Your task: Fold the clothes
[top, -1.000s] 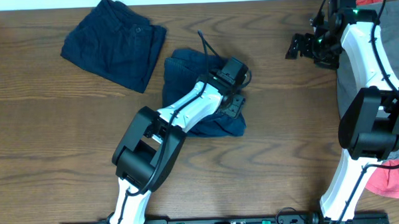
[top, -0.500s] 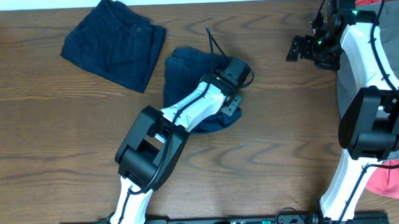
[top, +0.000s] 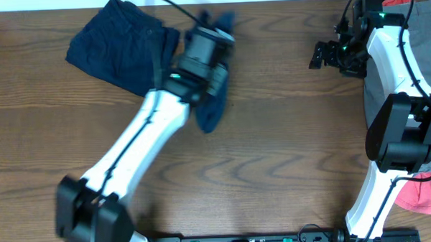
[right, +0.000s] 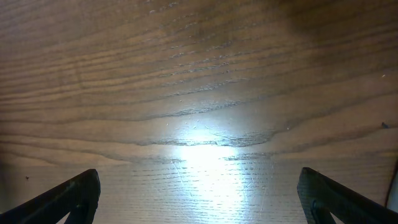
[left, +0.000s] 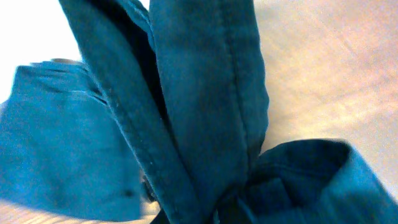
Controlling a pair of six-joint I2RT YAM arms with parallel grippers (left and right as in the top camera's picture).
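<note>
My left tool (top: 210,42) is up off the desk (top: 288,154) with a pair of navy shorts (top: 209,110) hanging from it, blurred in the overhead view. They dangle just to the right of the folded pair (top: 123,45). From above, I cannot tell whether their edge and that pair's right side touch. In the left wrist view the fabric fills the middle and lower right of the frame, its seams running down to a bunch at the bottom edge. The fingers themselves are hidden there, but I read the tool as pinching the cloth. The right tool (top: 319,53) sits well to the right of the folded pair, apart from the dangling shorts. Its fingertips (right: 74,196) show at the two bottom corners of the right wrist view, spread wide over bare wood grain. Further right of the folded pair, past that arm, a grey pile (top: 418,63) lies at the desk's edge.
</note>
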